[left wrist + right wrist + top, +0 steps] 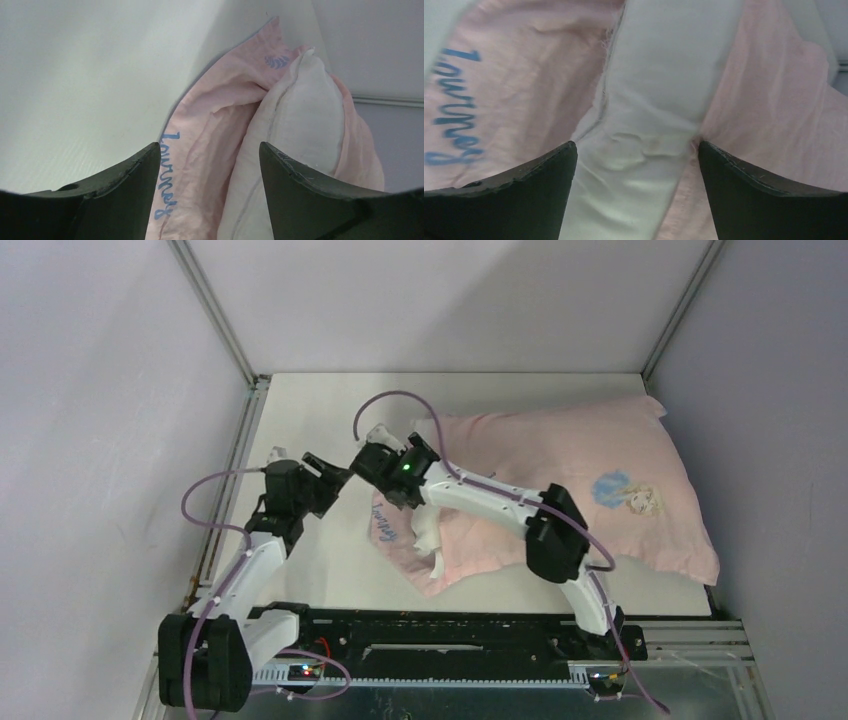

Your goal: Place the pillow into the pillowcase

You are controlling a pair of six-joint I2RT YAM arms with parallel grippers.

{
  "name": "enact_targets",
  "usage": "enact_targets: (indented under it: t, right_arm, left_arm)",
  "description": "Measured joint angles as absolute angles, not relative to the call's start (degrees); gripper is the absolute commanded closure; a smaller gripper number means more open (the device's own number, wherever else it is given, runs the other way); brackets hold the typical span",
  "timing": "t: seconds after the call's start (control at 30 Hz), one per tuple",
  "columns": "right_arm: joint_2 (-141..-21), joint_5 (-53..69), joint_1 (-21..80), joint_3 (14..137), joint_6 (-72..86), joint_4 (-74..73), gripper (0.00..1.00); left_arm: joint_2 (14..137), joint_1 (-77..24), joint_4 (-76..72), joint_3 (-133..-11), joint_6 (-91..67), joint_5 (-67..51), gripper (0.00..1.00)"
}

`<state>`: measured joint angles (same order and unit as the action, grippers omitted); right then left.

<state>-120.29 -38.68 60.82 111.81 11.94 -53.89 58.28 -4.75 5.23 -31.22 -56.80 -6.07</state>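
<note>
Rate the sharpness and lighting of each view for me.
Top external: evenly lit and sharp, only soft shadows around the pillowcase. Left wrist: pillow and blue lettering crisp, left gripper's fingers nearly black. Right wrist: too close, fabric soft, lettering at the left edge smeared.

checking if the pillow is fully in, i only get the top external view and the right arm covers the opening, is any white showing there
Observer: Yes. In the left wrist view the pillow end pokes out of the pillowcase mouth, with pink fabric on both sides.
Operator: anything gripped on the right
Observer: No. The right end effector is open over bare white pillow fabric and holds nothing.
Operator: and on the left
Observer: The left end effector is open too and holds nothing.
</note>
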Motion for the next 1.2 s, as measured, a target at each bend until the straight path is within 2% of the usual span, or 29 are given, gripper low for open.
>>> enact_targets:
  t: [0.13,0.2,0.27,0.37,0.4,0.53,0.67,0.93,1.2]
  right_arm:
    - [-126.17,-44.34,61.45,111.96,9.96,-54.96,0.04]
    - [-128.68,-47.09,61.73,112.05,9.43,-55.42,0.11]
    - [-130.82,-49.67,62.04,112.31,9.15,-55.92,0.36]
    - [-132.09,-51.75,61.78,112.64,9.32,-57.65,0.96]
    - [-132.09,-51.86,61.49,112.81,9.54,-58.13,1.00]
    - [-127.90,-46.35,58.98,111.70,10.72,-56.77,1.00]
    - [-113.34,-33.63,55.55,102.48,12.58,-50.22,1.00]
    - [-89.08,-20.16,52.60,87.20,18.13,-39.72,1.00]
    - [-80.60,-15.68,54.39,72.12,22.06,-30.55,1.00]
  left_arm:
    - [58.28,-3.14,5.19,-31.22,-56.47,-7.55,0.22]
    - [58.28,-2.92,5.17,-31.22,-56.42,-8.08,0.21]
    - [58.28,-2.79,4.99,-31.22,-56.40,-8.49,0.20]
    - [58.28,-2.70,4.56,-31.22,-56.38,-9.50,0.20]
    - [58.28,-2.68,4.36,-31.22,-56.36,-9.85,0.21]
    - [58.92,-2.72,2.26,-31.18,-56.34,-12.36,0.26]
    - [61.10,-5.34,-0.10,-31.18,-56.01,-14.20,0.33]
    - [68.71,-20.01,-3.99,-31.81,-56.03,-14.31,0.39]
    - [77.78,-33.39,-7.03,-36.67,-57.12,-11.92,0.46]
